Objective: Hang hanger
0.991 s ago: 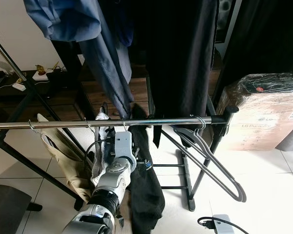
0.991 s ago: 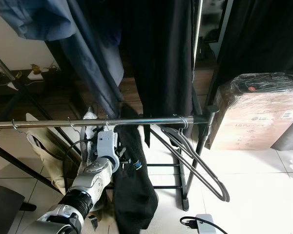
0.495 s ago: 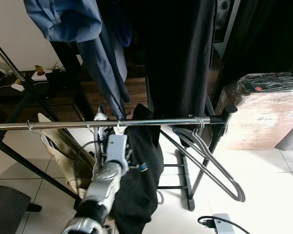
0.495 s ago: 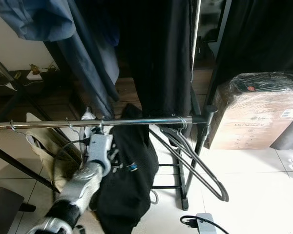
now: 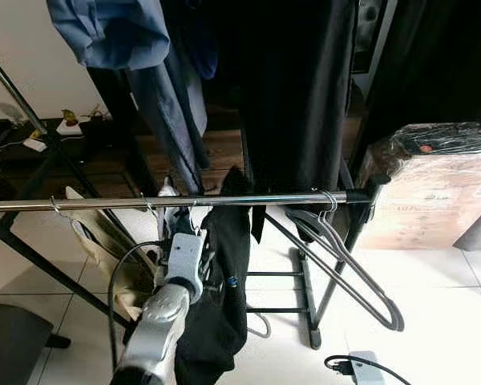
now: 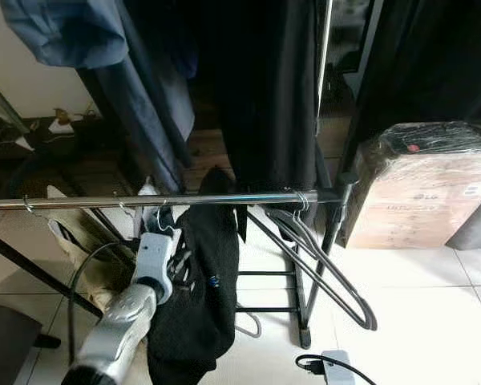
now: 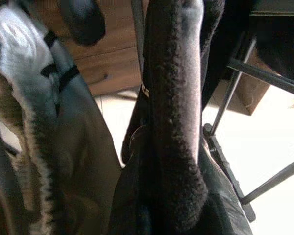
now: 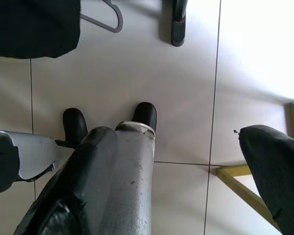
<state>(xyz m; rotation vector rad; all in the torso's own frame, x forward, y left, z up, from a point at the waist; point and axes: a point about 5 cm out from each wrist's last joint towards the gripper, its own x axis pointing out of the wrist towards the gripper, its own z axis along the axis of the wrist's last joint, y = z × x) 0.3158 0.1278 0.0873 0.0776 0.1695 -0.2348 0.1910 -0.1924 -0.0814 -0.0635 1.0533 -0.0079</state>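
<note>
Head views: the left arm (image 5: pixel 170 297) reaches up to the chrome rail (image 5: pixel 248 198), its wrist just under the bar. A black garment (image 5: pixel 220 281) hangs from the left gripper on a hanger whose wire hook (image 5: pixel 194 210) is at the bar just above the wrist, but not over it. So the hanger looks not yet seated, and the arm still holds it to hook it on the rail. Whether the jaws are wide or narrow cannot be told here. Other hooks crowd the rail to the left, holding a tan garment (image 5: pixel 104 249). To the right the rail is bare up to the empty grey hangers (image 5: pixel 349 261) near its end post. That stretch is the open room. A wrapped box (image 5: pixel 433 184) stands beyond the post.

Left wrist view: the black fleecy garment (image 7: pixel 174 122) sits right against the camera, a grey-and-white garment (image 7: pixel 24 112) beside it. One black fingertip (image 7: pixel 83 19) shows at the edge. The grip itself is hidden.

Right wrist view: the right arm hangs idle over floor tiles (image 8: pixel 186 98), its jaws wide apart and empty.
</note>
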